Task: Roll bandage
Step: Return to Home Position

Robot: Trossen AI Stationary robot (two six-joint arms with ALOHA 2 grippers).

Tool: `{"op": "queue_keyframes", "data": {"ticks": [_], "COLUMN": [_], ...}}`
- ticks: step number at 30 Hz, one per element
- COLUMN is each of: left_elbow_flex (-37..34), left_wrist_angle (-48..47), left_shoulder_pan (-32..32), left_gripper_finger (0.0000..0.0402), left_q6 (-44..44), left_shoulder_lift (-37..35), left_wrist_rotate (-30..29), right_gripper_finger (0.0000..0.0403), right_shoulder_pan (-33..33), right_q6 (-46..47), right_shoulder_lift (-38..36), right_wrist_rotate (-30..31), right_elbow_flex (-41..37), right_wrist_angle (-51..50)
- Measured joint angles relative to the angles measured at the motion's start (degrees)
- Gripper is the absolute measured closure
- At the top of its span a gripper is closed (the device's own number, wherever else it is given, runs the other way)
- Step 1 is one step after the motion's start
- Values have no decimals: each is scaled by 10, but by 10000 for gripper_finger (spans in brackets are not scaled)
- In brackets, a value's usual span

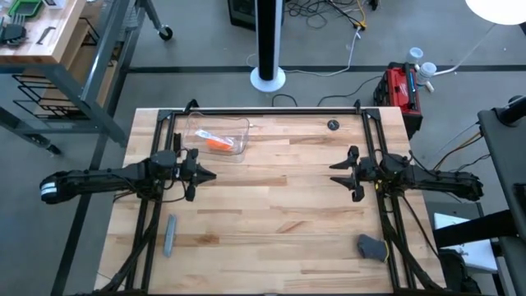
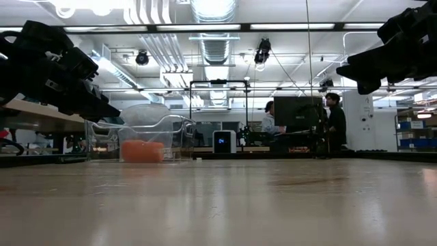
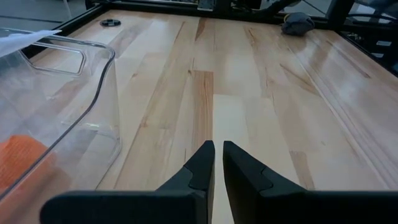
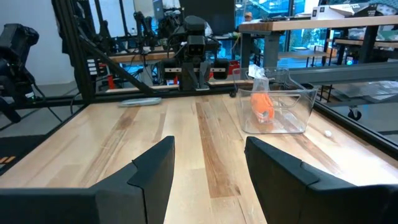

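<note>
Bandage (image 1: 218, 142), a bright orange soft roll, sits inside the clear rigid bin (image 1: 243, 131) at the high view's upper left, on the pale plank counter (image 1: 279, 205). Left jaws nearly pinched together on nothing; right jaws spread wide, empty. The high view catches the grey bar (image 1: 170, 234), lower left

Your left gripper (image 1: 209, 174) points inward, fingers (image 3: 202, 167) nearly touching. Your right gripper (image 1: 335, 173) faces it, well apart, with fingers spread wide.
</note>
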Motion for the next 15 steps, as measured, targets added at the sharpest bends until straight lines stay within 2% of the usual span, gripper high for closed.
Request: {"op": "queue_keyframes", "data": {"ticks": [15], "left_elbow_flex": [0], "left_wrist_angle": [0], "left_shoulder_pan": [0], "left_gripper_finger": [379], "left_q6": [0], "left_shoulder_lift": [0], "left_wrist_rotate": [0], "right_gripper_finger": [213], "right_shoulder_pan": [0], "right_q6": [0], "right_shoulder_lift": [0], "right_wrist_rotate": [0], "right_elbow_flex": [0], "right_wrist_angle": [0]}}
